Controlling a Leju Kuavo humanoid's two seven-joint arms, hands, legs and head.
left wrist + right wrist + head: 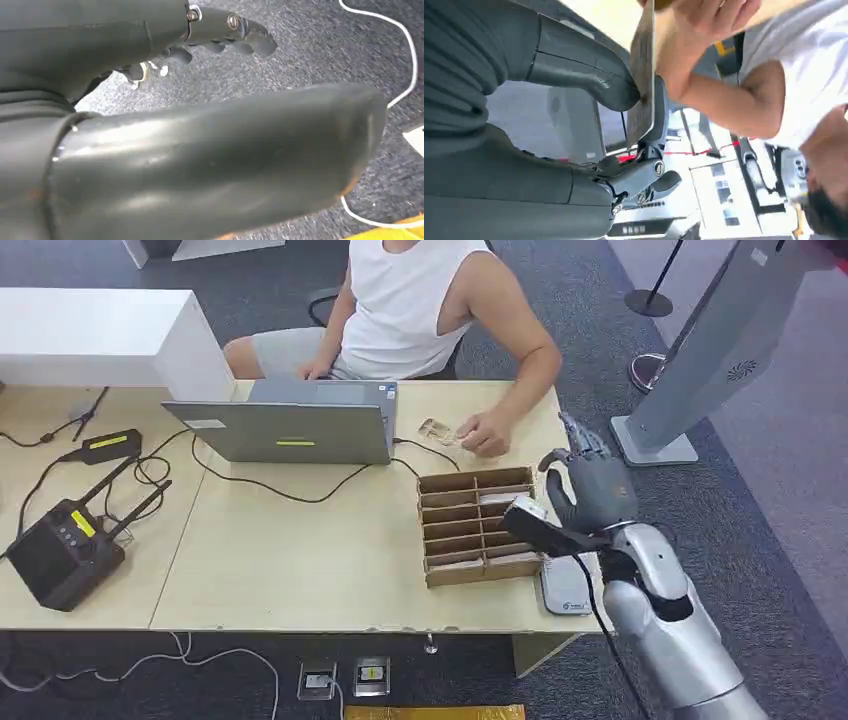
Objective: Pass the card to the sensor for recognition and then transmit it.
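Observation:
My right hand (pixel 592 483) is raised over the table's right edge, beside the cardboard divider box (pixel 478 525). In the right wrist view it pinches a thin brownish card (pixel 642 85) between thumb and finger, the card seen nearly edge-on. A flat white sensor pad (pixel 563 592) lies on the table (pixel 300 570) just below my right wrist, partly hidden by it. A person's hand (pixel 487 434) rests on the table beyond the box, next to another small card (pixel 435 430). My left hand (pixel 200 150) hangs over grey carpet and holds nothing.
A grey laptop (pixel 300 420) stands mid-table with cables running from it. A black device with antennas (pixel 65 545) sits at the left, a white box (pixel 100 335) behind it. A grey kiosk stand (pixel 720 350) rises off the table's right side. The person sits across the table.

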